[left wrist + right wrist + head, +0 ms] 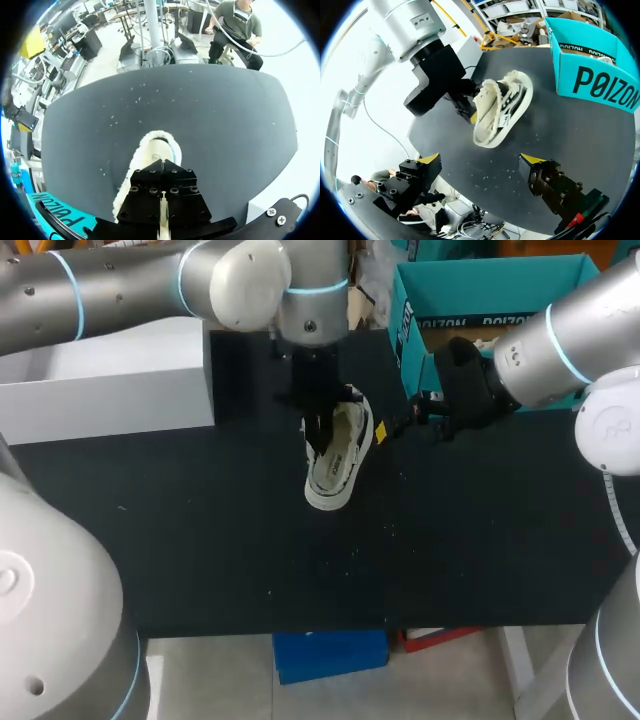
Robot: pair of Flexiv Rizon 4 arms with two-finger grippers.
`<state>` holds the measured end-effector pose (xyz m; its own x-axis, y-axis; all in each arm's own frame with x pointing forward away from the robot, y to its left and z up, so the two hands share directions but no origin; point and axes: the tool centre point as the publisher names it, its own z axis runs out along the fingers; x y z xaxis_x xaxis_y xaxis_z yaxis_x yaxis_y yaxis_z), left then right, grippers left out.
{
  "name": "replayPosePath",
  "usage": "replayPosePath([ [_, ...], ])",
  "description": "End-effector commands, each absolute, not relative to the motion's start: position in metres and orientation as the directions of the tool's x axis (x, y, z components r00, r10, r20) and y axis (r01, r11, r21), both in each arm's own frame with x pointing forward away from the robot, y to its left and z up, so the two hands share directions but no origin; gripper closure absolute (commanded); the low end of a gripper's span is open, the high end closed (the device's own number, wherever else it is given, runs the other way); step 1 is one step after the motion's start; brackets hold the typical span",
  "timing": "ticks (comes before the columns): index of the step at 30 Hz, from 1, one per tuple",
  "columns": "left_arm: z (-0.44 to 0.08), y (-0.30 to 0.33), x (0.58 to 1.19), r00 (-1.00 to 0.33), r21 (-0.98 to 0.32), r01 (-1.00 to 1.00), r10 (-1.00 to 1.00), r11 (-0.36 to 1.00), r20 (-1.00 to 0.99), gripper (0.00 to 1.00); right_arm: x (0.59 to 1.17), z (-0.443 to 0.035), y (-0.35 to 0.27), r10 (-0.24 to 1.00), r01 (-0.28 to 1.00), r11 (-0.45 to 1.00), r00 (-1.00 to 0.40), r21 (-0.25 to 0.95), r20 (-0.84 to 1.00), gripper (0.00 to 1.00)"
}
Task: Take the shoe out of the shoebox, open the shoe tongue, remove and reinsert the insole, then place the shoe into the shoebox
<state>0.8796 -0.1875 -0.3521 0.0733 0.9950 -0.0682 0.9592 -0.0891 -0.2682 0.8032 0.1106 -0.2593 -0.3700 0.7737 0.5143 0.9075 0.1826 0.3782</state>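
Currently the white low-top shoe (342,455) is out of the teal shoebox (470,295). It rests on the black tabletop (200,540) a little toward the far edge, roughly midway between the left and right edges. It is upright on its sole, heel toward the near edge. Black stripes show on its side in the right wrist view.

Left arm: it enters from the far left corner and stands almost straight above the shoe. The left gripper (316,435) points down at the toe end of the shoe's opening. In the left wrist view its two fingers are drawn nearly together, with a thin pale strip caught between them. I take this to be the shoe's collar or the edge of the insole, but I cannot tell which from these views.

Right arm: it enters from the right edge and holds its gripper well above the tabletop, just in front of the shoebox. The right gripper (480,162) is spread wide and holds nothing. The shoe lies ahead of its fingers, apart from them.

The shoebox stands open at the far right corner of the tabletop. A white box (110,380) sits at the far left corner, well apart from the shoe.
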Motion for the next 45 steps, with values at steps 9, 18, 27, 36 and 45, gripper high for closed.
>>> replayPosePath([
  [9, -0.407, -0.188, 0.877, 0.006, -0.191, 0.981, 0.998, -0.017, -0.061, 1.0, 0.804, -0.259, 0.112, 0.776, 0.908, 0.183, -0.369, 0.376, 0.512, 0.0],
  [18, -0.42, -0.19, 0.878, 0.019, -0.132, 0.991, 0.995, -0.031, -0.094, 1.0, 0.804, -0.259, 0.112, 0.776, 0.908, 0.183, -0.369, 0.376, 0.512, 0.0],
  [27, -0.359, -0.174, 0.891, 0.005, -0.118, 0.992, 0.964, -0.038, -0.267, 1.0, 0.804, -0.259, 0.112, 0.776, 0.908, 0.183, -0.369, 0.376, 0.512, 0.0],
  [36, -0.304, -0.153, 0.927, -0.096, -0.143, 0.99, 0.818, 0.017, -0.566, 1.0, 0.804, -0.259, 0.112, 0.776, 0.908, 0.183, -0.369, 0.376, 0.512, 0.0],
  [45, -0.296, -0.151, 0.977, -0.175, -0.082, 0.984, 0.798, 0.156, -0.576, 1.0, 0.804, -0.259, 0.112, 0.776, 0.908, 0.183, -0.369, 0.376, 0.512, 0.0],
])
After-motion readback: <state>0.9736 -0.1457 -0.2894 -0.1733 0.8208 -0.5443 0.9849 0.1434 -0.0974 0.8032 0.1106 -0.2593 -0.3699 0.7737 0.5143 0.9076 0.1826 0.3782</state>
